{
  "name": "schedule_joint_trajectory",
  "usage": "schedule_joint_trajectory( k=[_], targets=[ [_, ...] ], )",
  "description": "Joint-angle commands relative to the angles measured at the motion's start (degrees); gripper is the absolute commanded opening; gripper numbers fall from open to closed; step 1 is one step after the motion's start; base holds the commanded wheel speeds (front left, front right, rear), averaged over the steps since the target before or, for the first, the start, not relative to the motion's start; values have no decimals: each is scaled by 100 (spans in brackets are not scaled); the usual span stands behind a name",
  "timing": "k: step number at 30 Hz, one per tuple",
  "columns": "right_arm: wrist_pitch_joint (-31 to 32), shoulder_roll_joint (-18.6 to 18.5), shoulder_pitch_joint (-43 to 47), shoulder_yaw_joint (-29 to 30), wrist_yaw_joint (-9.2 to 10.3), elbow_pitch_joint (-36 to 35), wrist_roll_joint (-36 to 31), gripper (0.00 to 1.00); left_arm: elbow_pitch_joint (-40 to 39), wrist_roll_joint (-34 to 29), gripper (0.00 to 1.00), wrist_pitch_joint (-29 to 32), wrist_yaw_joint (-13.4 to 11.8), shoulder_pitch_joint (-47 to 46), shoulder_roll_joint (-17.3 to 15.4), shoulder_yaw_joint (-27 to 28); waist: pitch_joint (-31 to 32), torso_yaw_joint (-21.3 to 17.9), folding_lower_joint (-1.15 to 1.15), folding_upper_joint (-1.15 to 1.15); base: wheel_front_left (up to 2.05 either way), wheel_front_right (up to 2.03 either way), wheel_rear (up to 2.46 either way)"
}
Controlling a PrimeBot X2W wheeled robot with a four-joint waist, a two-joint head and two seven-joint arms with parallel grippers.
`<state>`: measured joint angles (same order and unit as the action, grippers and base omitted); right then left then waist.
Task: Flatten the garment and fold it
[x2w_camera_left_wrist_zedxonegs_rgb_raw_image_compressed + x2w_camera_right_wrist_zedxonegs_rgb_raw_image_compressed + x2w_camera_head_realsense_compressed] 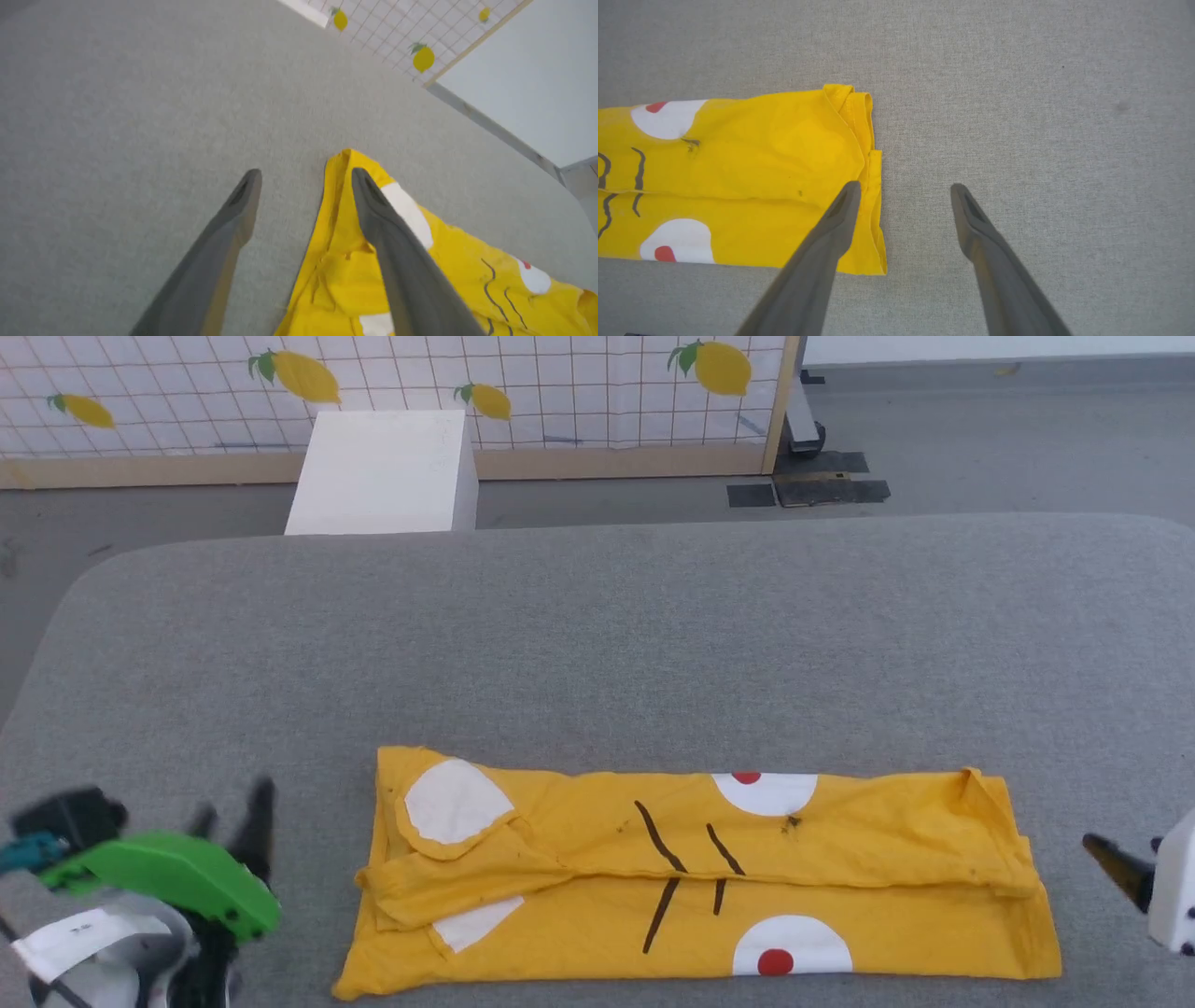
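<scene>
The yellow T-shirt (700, 873) lies on the grey table (597, 635) near its front edge, folded lengthwise into a long band, tiger print with white patches, red dots and black stripes facing up. My left gripper (233, 812) hovers open just left of the shirt's left end; in the left wrist view (306, 175) its fingers straddle the shirt's (420, 270) corner edge, holding nothing. My right gripper (1102, 854) stands at the right, off the shirt's right end; in the right wrist view (903, 189) it is open, one finger over the shirt's (738, 177) hem, the other over bare table.
A white box (383, 471) stands on the floor behind the table. A lemon-patterned grid panel (560, 383) with a wooden frame runs along the back. Dark tape patches (808, 485) mark the floor. Wide grey tabletop stretches beyond the shirt.
</scene>
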<state>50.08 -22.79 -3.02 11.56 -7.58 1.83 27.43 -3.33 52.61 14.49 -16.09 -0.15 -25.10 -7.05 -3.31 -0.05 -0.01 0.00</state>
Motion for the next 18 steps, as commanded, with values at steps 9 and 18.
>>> schedule_joint_trajectory(
  k=[9, 18],
  targets=[
    [-396, -373, -354, -483, 9, 808, 494, 100, 101, -1455, 100, -2763, 1030, -738, 279, -252, -477, 303, 1, 0, 0, 0, 0],
    [-649, -396, -560, -1325, 9, 1464, 753, 100, 62, -2750, 100, -2946, 1377, -777, 1076, 62, -741, 424, 1, 0, 0, 0, 0]
  ],
)
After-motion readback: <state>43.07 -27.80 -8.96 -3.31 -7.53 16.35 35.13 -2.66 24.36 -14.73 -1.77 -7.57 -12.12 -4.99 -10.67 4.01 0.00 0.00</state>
